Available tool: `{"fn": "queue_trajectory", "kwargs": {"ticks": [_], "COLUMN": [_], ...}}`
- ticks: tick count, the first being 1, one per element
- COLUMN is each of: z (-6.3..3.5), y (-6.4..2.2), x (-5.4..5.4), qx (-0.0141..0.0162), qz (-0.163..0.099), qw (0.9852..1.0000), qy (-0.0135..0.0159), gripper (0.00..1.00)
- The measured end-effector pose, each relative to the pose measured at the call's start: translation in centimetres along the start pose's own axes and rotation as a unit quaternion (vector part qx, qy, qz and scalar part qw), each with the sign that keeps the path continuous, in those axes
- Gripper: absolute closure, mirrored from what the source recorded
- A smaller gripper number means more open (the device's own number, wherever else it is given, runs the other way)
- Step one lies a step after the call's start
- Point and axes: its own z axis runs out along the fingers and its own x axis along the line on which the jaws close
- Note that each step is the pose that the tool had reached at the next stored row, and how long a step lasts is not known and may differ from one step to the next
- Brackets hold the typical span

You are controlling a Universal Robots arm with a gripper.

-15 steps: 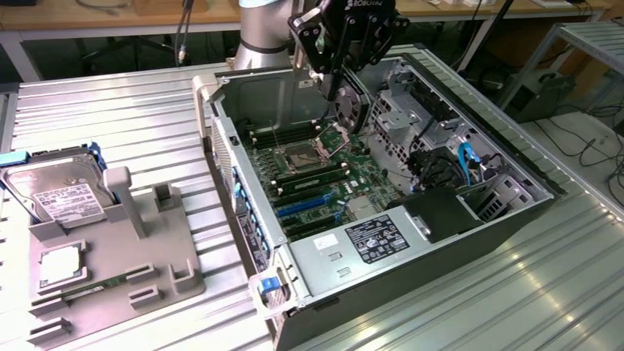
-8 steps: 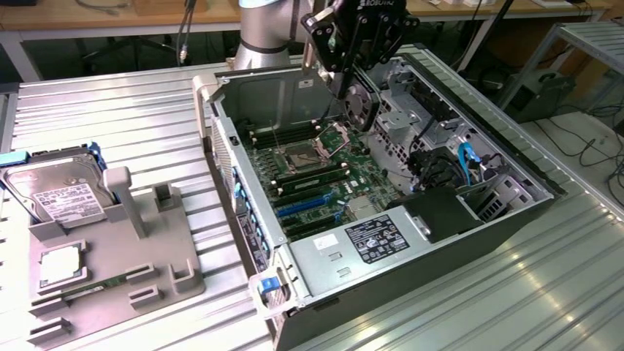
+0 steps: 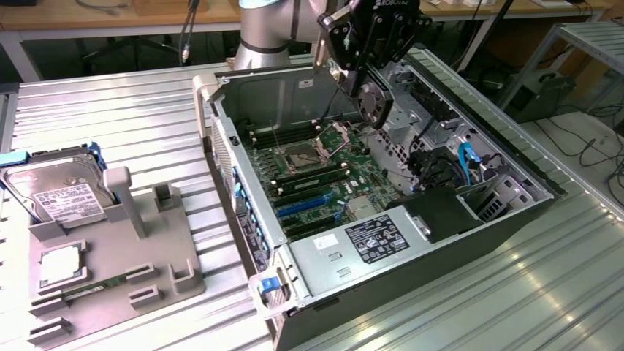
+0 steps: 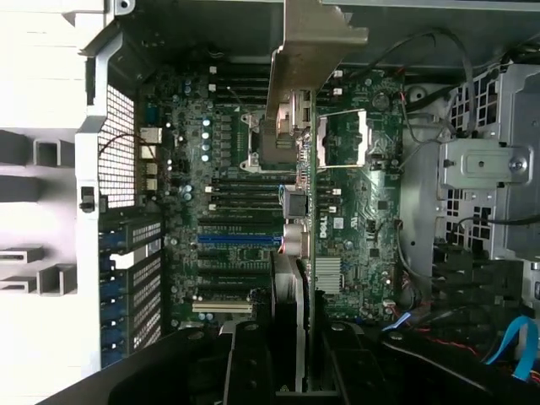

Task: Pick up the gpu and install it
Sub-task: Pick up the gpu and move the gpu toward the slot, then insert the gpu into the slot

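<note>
**Open tower computer case on the ribbed metal worktop, with the card in transit.** The gripper, in the upper centre of the exterior view, is closed narrowly on the gpu. The card hangs below it over the motherboard, clear of it, with its round fan showing. In the wrist view the gripper holds the gpu edge-on. Its long axis runs away from the fingers to the pale bracket. The blue expansion slots lie toward the lower left of the held card. The hard drive stands apart at left.
</note>
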Motion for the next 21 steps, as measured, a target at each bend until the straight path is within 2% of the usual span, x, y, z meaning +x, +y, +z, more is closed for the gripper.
{"fn": "queue_trajectory", "kwargs": {"ticks": [5,21], "z": [0.02,0.03], "y": [-0.02,-0.02], "x": [-1.06,-1.10], "qx": [0.0000,0.0000], "qz": [0.000,-0.001], "qw": [1.0000,1.0000], "qy": [0.0000,0.0000], "gripper": [0.72,0.72]}}
